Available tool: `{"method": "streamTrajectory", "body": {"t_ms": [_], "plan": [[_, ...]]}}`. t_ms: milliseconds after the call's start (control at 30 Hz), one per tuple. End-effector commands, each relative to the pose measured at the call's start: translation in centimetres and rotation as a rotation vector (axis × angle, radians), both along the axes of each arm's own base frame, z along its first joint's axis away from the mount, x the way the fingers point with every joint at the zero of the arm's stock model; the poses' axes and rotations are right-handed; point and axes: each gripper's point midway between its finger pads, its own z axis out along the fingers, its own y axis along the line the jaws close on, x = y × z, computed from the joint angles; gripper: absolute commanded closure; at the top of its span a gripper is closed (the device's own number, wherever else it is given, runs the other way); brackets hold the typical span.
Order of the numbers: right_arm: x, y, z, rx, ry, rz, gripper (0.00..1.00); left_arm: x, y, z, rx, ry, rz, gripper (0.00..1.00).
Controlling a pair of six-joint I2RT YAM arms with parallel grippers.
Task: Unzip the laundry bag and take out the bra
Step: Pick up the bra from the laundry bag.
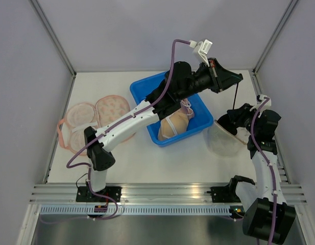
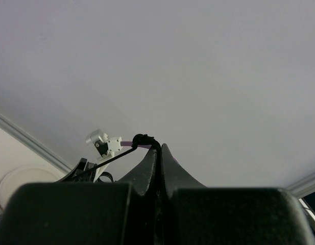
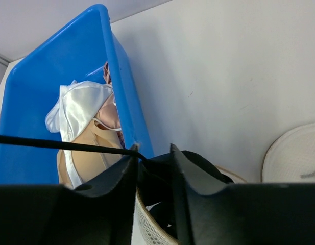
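Note:
The white mesh laundry bag (image 1: 221, 143) lies open at the right of the table; its rim shows in the right wrist view (image 3: 152, 224). A black bra (image 3: 198, 161) sits in its mouth. My right gripper (image 1: 229, 121) is closing on the bra's black cup, as the right wrist view (image 3: 152, 150) shows. A thin black strap (image 1: 235, 97) runs up from the bra to my left gripper (image 1: 238, 78), which is raised above the table's far right. In the left wrist view my left gripper (image 2: 160, 148) is shut on the strap's knotted end (image 2: 142, 139).
A blue bin (image 1: 142, 89) stands at the table's middle under the left arm, holding a beige and a white bra (image 3: 80, 109). Pink floral mesh pieces (image 1: 96, 115) lie at the left. A white round mesh piece (image 3: 295, 153) lies beside the bag.

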Motion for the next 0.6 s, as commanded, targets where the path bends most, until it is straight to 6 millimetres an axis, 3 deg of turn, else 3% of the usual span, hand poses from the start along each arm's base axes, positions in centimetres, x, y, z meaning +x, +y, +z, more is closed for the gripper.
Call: {"method": "streamTrajectory", "body": {"t_ms": [0,200,367,400,467,567], "plan": [[0.8,-0.3,2.1,-0.032,-0.096,-0.002,0.66,-0.3,0.3,2.0,-0.076,-0.022,-0.021,0.98],[0.7,-1.2,3.5,-0.063,-0.126,-0.059,0.98,-1.0,0.3,1.8,-0.064,-0.039,-0.055,0.98],[0.6,-2.9,7.0,-0.136,-0.171,-0.145,0.99,-1.7,1.0,0.4,-0.04,-0.037,-0.073,0.98],[0.4,-3.1,8.1,-0.145,-0.173,-0.155,1.0,-1.6,0.9,-1.2,-0.017,-0.019,-0.072,0.98],[0.2,-3.4,9.6,-0.156,-0.185,-0.179,0.99,-1.8,1.6,-1.0,-0.019,-0.023,-0.07,0.98],[-0.6,-3.7,12.8,-0.179,-0.229,-0.207,1.0,-1.7,2.1,-2.4,0.034,0.006,-0.074,0.86]]}}
